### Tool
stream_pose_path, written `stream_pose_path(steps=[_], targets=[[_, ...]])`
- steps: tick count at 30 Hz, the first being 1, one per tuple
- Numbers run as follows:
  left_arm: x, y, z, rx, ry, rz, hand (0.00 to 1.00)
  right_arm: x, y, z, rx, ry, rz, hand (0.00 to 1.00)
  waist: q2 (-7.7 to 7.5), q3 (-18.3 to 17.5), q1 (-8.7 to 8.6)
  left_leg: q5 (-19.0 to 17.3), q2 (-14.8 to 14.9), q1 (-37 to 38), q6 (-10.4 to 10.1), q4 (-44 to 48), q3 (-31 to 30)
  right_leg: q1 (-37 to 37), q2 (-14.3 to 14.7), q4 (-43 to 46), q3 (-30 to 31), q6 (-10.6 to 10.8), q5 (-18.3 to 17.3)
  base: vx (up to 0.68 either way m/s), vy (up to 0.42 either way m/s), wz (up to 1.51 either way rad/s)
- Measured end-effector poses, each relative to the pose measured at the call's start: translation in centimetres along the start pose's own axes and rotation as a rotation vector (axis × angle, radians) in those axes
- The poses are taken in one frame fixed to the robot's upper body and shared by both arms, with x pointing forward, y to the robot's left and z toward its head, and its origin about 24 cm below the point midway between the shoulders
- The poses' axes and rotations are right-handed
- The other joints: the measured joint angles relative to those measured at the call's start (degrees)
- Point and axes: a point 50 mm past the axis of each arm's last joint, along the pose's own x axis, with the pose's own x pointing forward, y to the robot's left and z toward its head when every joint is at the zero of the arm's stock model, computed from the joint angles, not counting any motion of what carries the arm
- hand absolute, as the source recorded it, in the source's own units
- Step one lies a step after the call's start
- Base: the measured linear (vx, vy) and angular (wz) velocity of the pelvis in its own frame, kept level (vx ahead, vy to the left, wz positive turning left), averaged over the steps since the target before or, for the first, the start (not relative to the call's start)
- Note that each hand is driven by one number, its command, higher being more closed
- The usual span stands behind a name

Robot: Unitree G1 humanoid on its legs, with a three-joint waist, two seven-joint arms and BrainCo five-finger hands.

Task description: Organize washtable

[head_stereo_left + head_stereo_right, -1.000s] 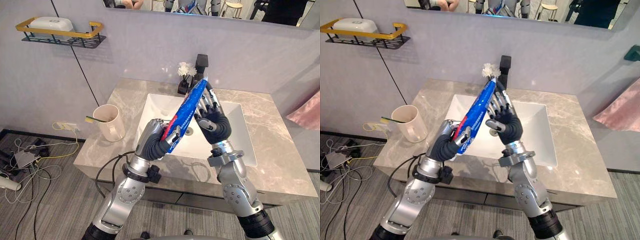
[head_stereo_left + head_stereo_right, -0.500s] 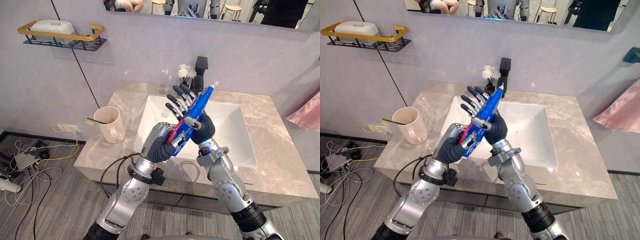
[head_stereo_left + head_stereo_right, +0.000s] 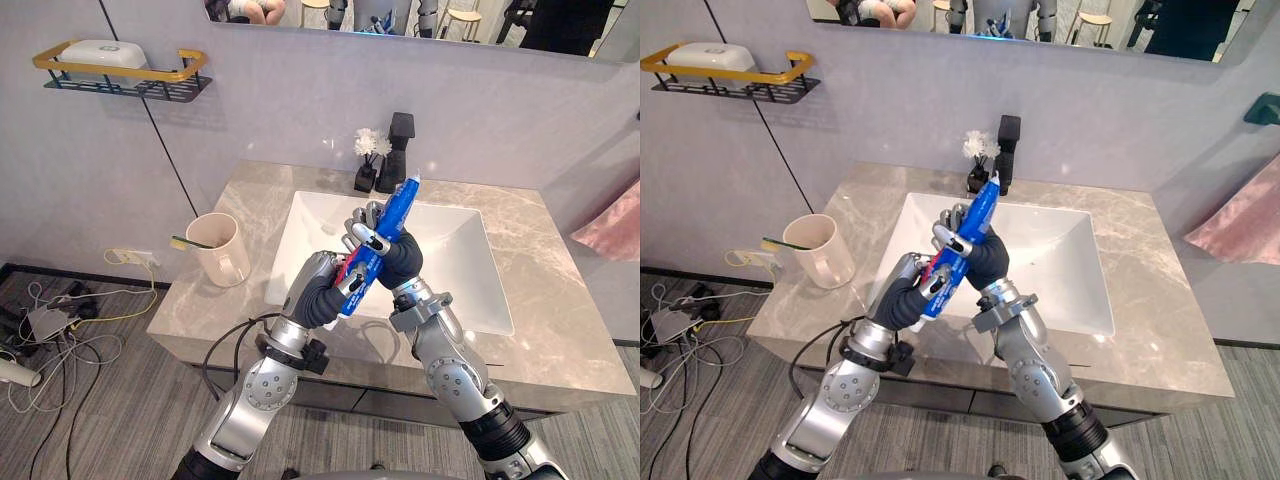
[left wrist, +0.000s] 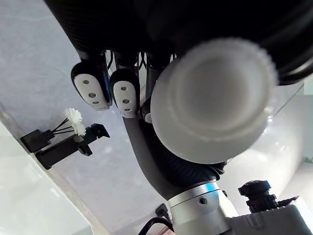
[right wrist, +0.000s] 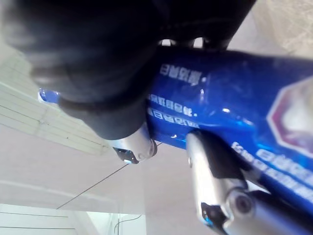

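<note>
A blue toothpaste tube (image 3: pixel 390 218) is held slanted in the air over the front of the white sink (image 3: pixel 455 250), its tip pointing up toward the black faucet (image 3: pixel 401 150). My left hand (image 3: pixel 318 290) is shut on the tube's lower end; its wrist view looks straight at the white cap (image 4: pixel 215 100). My right hand (image 3: pixel 397 262) comes in from the right, its fingers (image 5: pixel 210 166) curled round the tube's middle (image 5: pixel 234 112). A cream cup (image 3: pixel 217 246) with a toothbrush (image 3: pixel 190 240) in it stands on the marble counter (image 3: pixel 560 310) at the left.
A small holder with white flowers (image 3: pixel 372 143) sits beside the faucet. On the left wall hangs a gold-rimmed shelf (image 3: pixel 125 78) with a white soap box (image 3: pixel 104 50). A pink towel (image 3: pixel 612 225) hangs at the right edge. Cables lie on the floor at the lower left.
My right hand's fingers, straight beside the tube a second ago, have curled round its middle. The tube has tipped a little lower; my left hand keeps its hold.
</note>
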Motion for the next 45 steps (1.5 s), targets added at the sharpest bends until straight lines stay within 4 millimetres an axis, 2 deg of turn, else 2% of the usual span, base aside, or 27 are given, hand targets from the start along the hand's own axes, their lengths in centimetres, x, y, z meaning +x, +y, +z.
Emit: stream_pose_path(steps=[6,11,18,27,33,35,41,42,44,45], targets=[[-0.2,0.8,-0.4,0.002,0.018,0.056,0.0,-0.1,-0.8,0.9,-0.014,-0.04,-0.039,1.0,0.01,0.0,0.08,0.0,0.01,0.02,0.0,-0.02,-0.02,0.01,0.0,0.0,-0.02,0.02,0.01,0.0,0.0,0.0],[-0.5,2.9,-1.0,0.049,0.045,0.157,0.0,-0.3,-1.9,2.6,-0.074,-0.113,-0.087,1.0,0.02,0.01,-0.01,0.0,-0.04,-0.03,0.0,-0.03,-0.41,0.3,-0.03,-0.31,-0.45,0.02,0.01,0.0,0.0,0.03],[-1.0,5.9,1.0,0.045,-0.029,0.338,0.0,-0.4,-2.1,3.1,-0.128,-0.129,-0.1,1.0,0.05,0.01,0.09,0.01,-0.11,-0.08,-0.01,-0.03,-1.24,0.87,-0.07,-0.65,-1.41,0.03,-0.01,0.0,-0.001,0.07],[-4.1,10.6,1.3,0.034,0.007,0.642,0.0,-0.8,-2.7,4.5,-0.26,-0.174,-0.155,1.0,0.43,-0.02,0.76,0.54,-0.18,-0.09,-0.1,-0.54,-2.29,1.12,-0.11,-0.67,-2.45,0.04,-0.04,-0.04,-0.007,0.06],[-8.0,13.8,-0.3,0.027,0.142,0.902,0.0,-1.8,-3.0,5.7,-0.323,-0.227,-0.211,1.0,0.99,-0.19,1.84,1.27,-0.19,-0.13,-0.31,-1.52,-3.63,1.46,-0.12,-1.05,-3.86,0.09,-0.09,-0.02,-0.008,0.12],[-9.6,14.4,-1.6,0.001,0.216,0.984,0.0,-2.2,-3.5,6.1,-0.345,-0.247,-0.254,1.0,1.07,-0.23,3.0,1.43,-0.17,0.17,-0.33,-1.97,-3.7,1.78,-0.14,-1.33,-3.98,0.1,-0.1,-0.03,-0.005,0.04],[-14.0,14.5,-5.7,-0.05,0.465,1.105,0.0,-2.6,-3.9,6.5,-0.404,-0.262,-0.305,1.0,1.05,-0.24,3.11,1.49,-0.32,-0.32,-0.4,-2.03,-5.12,1.91,-0.29,-1.34,-5.45,0.33,-0.41,-0.01,-0.002,0.1],[-14.8,14.2,-6.7,-0.069,0.525,1.116,0.0,-2.6,-3.9,6.6,-0.418,-0.261,-0.308,1.0,1.05,-0.24,3.19,1.5,-0.32,-0.41,-0.41,-2.03,-5.19,1.86,-0.33,-1.34,-5.53,0.31,-0.46,-0.01,-0.001,0.11],[-15.3,13.9,-7.4,-0.086,0.563,1.121,0.0,-2.6,-3.9,6.6,-0.425,-0.261,-0.31,1.0,1.03,-0.25,3.28,1.5,-0.31,-0.49,-0.41,-2.03,-5.29,1.87,-0.34,-1.34,-5.69,0.28,-0.51,0.0,0.001,0.07],[-16.1,13.2,-8.5,-0.123,0.629,1.12,0.0,-2.6,-4.0,6.6,-0.44,-0.265,-0.327,1.0,1.02,-0.26,3.33,1.5,-0.33,-0.66,-0.42,-2.03,-5.62,1.86,-0.51,-1.34,-6.13,0.31,-0.57,0.0,0.001,0.09]])
